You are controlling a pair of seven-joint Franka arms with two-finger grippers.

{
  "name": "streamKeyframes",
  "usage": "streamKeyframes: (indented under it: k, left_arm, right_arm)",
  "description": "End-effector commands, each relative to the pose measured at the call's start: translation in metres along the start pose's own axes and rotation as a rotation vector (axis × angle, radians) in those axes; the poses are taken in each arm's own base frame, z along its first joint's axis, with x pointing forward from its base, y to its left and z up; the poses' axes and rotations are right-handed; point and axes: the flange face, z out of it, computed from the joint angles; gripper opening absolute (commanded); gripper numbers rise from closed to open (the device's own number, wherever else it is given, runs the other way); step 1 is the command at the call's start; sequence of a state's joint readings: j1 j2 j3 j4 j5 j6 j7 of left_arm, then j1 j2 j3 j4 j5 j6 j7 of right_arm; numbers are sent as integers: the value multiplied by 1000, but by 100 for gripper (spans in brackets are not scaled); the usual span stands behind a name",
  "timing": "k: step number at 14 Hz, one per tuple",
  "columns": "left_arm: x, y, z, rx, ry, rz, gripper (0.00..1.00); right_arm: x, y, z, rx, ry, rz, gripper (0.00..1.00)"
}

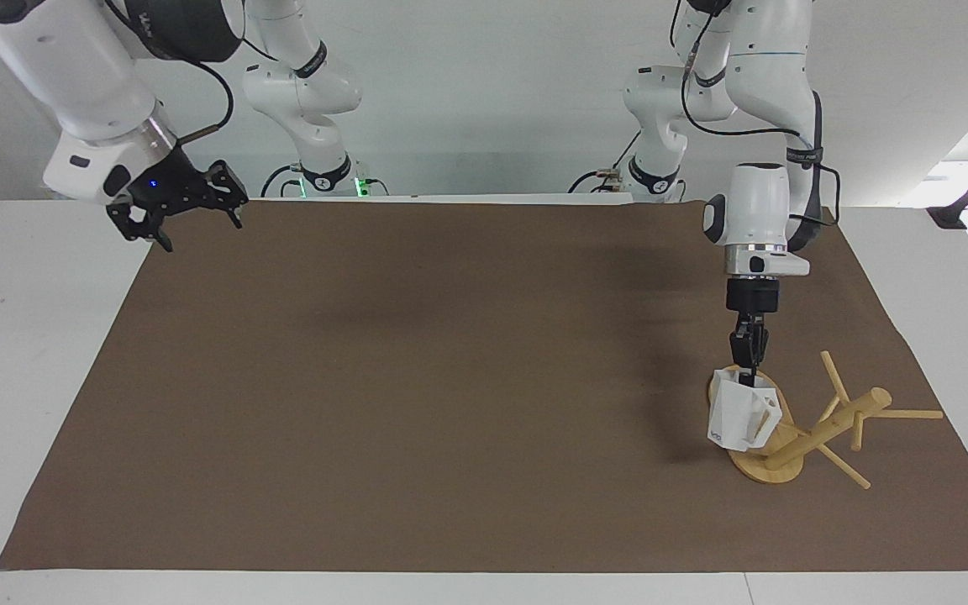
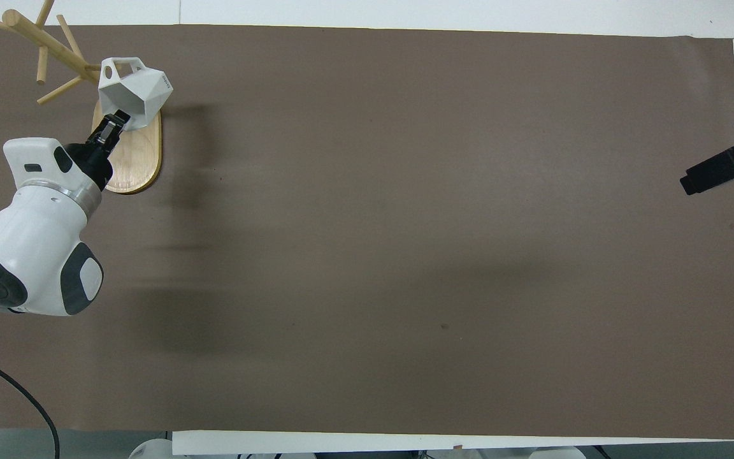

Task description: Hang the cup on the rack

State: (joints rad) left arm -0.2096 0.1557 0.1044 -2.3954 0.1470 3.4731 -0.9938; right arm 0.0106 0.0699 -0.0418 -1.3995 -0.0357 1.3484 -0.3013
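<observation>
Your left gripper (image 1: 749, 363) is pinching the cup (image 1: 742, 417) by its rim, fingers pressed together on the wall, held up over the rack (image 1: 795, 427) base. Cup hangs tilted w/ its handle toward the post; in the overhead view the handle looks right at the tip of one peg, but you can't tell whether it touches. Rack sits on the brown mat (image 1: 450, 378) at the left arm's end of the table; its post and remaining pegs fan out away from the cup. Your right gripper (image 1: 177, 206) is moving away w/ fingers spread, up over the mat's corner at the right arm's end, well apart from the rack.
</observation>
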Motion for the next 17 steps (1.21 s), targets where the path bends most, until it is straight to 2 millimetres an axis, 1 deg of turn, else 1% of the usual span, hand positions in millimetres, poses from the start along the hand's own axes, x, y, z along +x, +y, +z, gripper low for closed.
streamKeyframes:
  k: [1,2,4,5,6,7,8,10,12,13,14,15,16,17]
  left_arm:
    - [20,-15,2,8,23,23,0]
    - [20,-18,3,20,19,18,0]
    - [29,-29,4,57,19,-2,0]
    - [30,-28,6,73,10,-4,17]
    - [34,-26,8,92,3,-8,57]
    - [37,-22,11,125,-16,-6,87]
    - [35,-18,14,163,-44,-1,100]
    - [38,-11,8,198,-65,1,100]
    - [46,0,-13,271,-104,2,100]
    - [49,8,-26,320,-136,14,100]
    - [56,15,-43,357,-153,15,100]
    - [61,19,-59,398,-178,26,100]
    - [70,26,-79,450,-214,61,100]
    - [81,33,-94,508,-261,111,100]
  right_arm:
    - [-17,1,9,-12,-29,146,100]
    - [-32,-4,0,1,-15,192,100]
    - [-40,-9,-5,-2,18,239,100]
    - [-44,-13,-3,-6,11,259,100]
    - [-46,-13,1,-5,-1,274,100]
    - [-47,-11,3,-4,-4,278,100]
    - [-48,-8,4,-4,-4,286,100]
    - [-50,-5,4,-4,-9,291,100]
    - [-47,-6,9,-2,-23,289,100]
    - [-45,-7,13,-2,-31,286,100]
    - [-43,-8,19,0,-44,282,100]
    - [-44,-4,22,2,-49,283,100]
    - [-44,-3,23,4,-53,283,100]
    - [-44,-4,23,6,-53,281,100]
